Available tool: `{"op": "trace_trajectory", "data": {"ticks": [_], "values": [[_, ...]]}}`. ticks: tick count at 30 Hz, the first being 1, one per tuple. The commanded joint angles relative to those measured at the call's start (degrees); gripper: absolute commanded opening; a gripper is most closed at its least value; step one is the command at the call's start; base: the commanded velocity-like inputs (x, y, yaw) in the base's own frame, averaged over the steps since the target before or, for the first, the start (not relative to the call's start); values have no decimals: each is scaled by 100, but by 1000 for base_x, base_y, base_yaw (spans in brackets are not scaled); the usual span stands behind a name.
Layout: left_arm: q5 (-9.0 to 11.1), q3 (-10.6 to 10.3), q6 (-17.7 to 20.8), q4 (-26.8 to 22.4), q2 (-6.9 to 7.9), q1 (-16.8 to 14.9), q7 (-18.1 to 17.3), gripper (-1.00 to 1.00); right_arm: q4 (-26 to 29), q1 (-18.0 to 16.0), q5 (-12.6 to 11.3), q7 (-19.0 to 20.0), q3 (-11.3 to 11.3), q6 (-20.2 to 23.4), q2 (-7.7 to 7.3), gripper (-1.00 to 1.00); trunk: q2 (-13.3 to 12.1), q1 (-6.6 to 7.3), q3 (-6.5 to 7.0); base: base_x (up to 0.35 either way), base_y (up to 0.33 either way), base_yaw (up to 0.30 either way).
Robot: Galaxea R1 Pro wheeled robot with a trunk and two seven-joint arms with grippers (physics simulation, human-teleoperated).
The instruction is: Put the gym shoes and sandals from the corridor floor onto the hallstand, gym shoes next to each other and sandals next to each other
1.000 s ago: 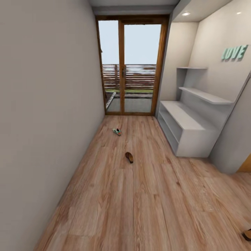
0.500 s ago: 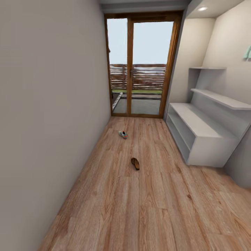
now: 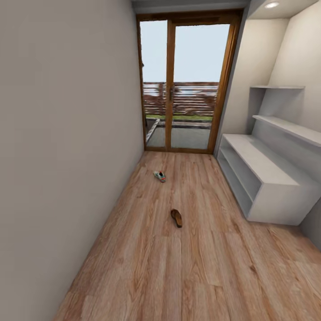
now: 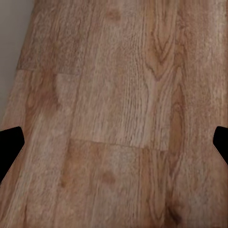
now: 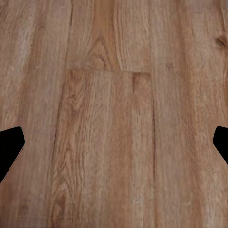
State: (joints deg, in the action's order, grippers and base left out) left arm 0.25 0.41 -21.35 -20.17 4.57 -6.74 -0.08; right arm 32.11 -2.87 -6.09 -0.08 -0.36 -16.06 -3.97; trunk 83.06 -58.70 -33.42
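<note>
— Down the corridor floor (image 3: pixel 187 276), what can we reach for?

— One brown sandal (image 3: pixel 177 218) lies near the middle of the planks, and one gym shoe (image 3: pixel 159 176) sits farther off, a little to the left, nearer the glass door (image 3: pixel 187 84). Both are well apart from each other and from the hallstand (image 3: pixel 267 178) on the right.

— How would they handle?

— My guess: the sandal is thin, light and bendy, so it may flop if pinched at one end; taking it across the middle of the sole, or by a strap, looks safer. The gym shoe should be light too but bulkier and firmer; the heel collar or the side wall by the opening seems the best hold. At this range I can't make out straps or laces.

— And the rack, anything on it?

— Its worktop, the two lower shelves as far as they show, and the two upper shelves all look bare. No shoe is on it yet.

— The claws?

— Left claw (image 4: pixel 114 142): the dark fingertips sit at opposite edges of its wrist view, spread wide, with bare plank between them. Right claw (image 5: pixel 114 142) is the same, spread and pinching nothing, over bare floor.
</note>
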Motion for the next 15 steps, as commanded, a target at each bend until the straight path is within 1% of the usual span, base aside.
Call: {"op": "trace_trajectory", "data": {"ticks": [1, 7, 15], "values": [[2, 3, -18, 4, -2, -3, -1, 100, -3, -3, -59, -1, 13, -22, -1, 100, 2, -3, -5, 337, 0, 1], [2, 3, -18, 4, -9, -3, -1, 100, -3, -3, -59, -1, 14, -29, 0, 100, 2, -3, -5, 337, -37, 0], [2, -2, -18, 4, -9, -3, -1, 100, -3, -3, -59, -1, 16, -27, 1, 100, 2, -3, -5, 329, -93, 0]]}}
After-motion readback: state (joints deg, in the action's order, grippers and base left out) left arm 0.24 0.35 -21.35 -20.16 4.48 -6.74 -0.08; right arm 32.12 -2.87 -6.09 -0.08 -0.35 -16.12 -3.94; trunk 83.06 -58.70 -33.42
